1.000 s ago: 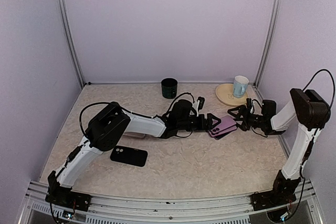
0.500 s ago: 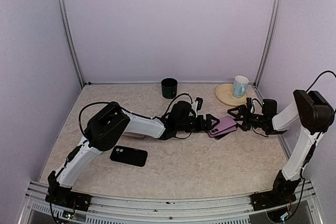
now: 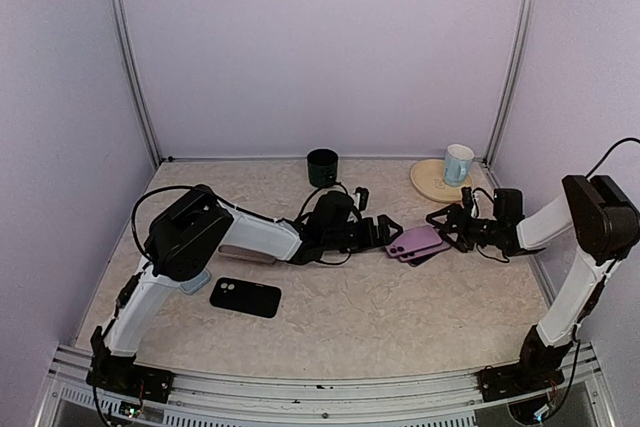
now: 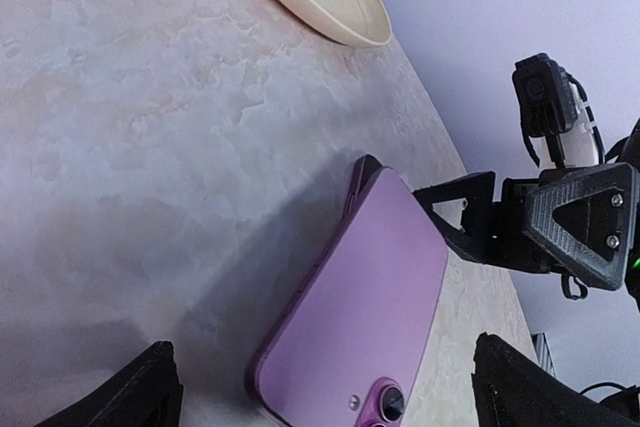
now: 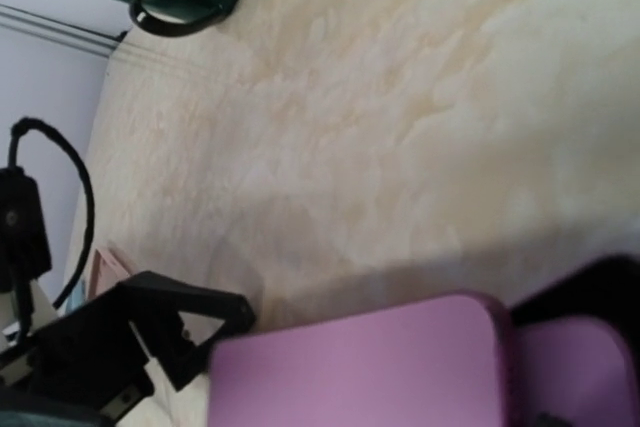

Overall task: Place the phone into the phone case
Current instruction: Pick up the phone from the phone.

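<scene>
**Two open claws face each other over the phone**

A lilac smartphone [image 3: 415, 241] lies back-up in the middle-right of the mottled beige worktop [image 3: 400, 317], with its camera lenses at the end nearer the left arm. It is not flat on the surface. It rests at a slight slant on another flat lilac piece, with a dark flat piece [image 3: 430, 258] beneath that, and I cannot tell what the dark piece is.

The left arm reaches low across the worktop. The left claw [image 3: 390, 231] is spread wide with nothing in it, its tips just short of the lens end of the phone. From the other side the right claw [image 3: 440, 228] also has its jaws parted, set right at the phone's far end. One finger is very near that corner, but I cannot tell whether it touches.

The flat black phone case [image 3: 245, 297] lies well apart, down by the left arm's elbow, with its camera cut-out toward the left.

At the back edge stand a dark green cup [image 3: 322, 167] and a cream round plate [image 3: 428, 185] that carries a pale blue mug [image 3: 458, 162].
</scene>
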`<state>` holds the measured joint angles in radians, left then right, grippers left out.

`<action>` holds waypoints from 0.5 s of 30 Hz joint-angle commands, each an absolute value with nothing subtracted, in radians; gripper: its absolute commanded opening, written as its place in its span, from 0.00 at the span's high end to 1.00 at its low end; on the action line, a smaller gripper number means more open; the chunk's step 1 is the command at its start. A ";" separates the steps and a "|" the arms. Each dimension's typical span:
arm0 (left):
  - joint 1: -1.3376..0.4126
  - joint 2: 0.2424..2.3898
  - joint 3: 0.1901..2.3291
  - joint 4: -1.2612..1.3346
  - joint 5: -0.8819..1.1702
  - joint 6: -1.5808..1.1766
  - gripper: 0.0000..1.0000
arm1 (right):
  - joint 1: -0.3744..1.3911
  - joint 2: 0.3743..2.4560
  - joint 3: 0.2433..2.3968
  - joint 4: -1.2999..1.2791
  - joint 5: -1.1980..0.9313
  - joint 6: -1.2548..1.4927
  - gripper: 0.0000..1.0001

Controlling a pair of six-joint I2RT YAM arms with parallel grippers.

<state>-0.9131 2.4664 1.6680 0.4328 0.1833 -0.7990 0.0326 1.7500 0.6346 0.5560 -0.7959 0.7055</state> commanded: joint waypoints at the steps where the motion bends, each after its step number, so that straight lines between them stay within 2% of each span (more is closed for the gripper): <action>1: -0.935 2.429 1.595 0.386 0.233 -0.868 0.01 | 0.043 1.732 0.615 0.549 -0.787 0.679 0.09; 6: -0.948 2.390 1.522 0.431 0.252 -0.924 0.01 | 0.044 1.738 0.614 0.541 -0.780 0.672 0.09; 15: -0.953 2.426 1.578 0.450 0.298 -0.995 0.02 | 0.048 1.719 0.596 0.546 -0.786 0.664 0.09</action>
<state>-0.9485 2.3978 1.5558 0.4561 0.2714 -0.9478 0.0357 1.7462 0.6167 0.5510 -0.7887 0.6807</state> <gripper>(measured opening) 0.986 0.907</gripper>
